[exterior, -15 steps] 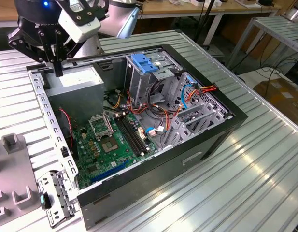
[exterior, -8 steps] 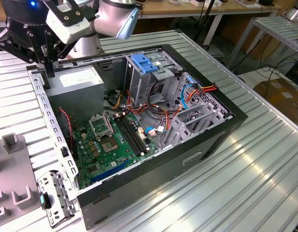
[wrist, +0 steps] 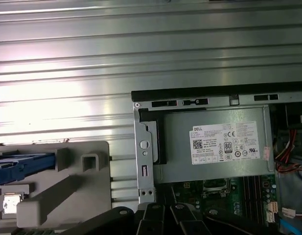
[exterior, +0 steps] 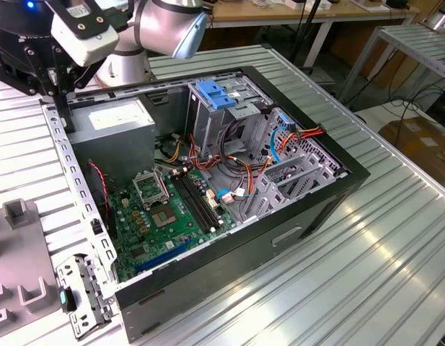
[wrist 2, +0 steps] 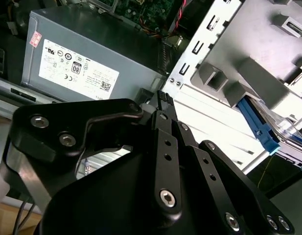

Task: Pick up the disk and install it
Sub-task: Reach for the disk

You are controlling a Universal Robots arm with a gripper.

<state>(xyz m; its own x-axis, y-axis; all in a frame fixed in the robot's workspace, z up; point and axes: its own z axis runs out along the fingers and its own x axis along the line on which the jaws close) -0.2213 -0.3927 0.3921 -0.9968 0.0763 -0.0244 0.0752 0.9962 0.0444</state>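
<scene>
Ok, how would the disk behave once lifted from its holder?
Probably stiff: the disk looks like a flat slab with blue rails. Those smooth plastic rails may be slippery. Lying flat in the grey holder, it seems unlikely to roll.

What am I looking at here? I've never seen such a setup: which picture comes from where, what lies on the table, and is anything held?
This is one robot arm with a black gripper at its end. The exterior view comes from a camera standing off the arm; both wrist views come from cameras riding on it. On the ridged metal table lies an open computer case with a green circuit board and a grey power supply box. Beside the case lies a grey holder, and the disk, with its blue rails, sits in it. So the disk is not picked up yet.
</scene>
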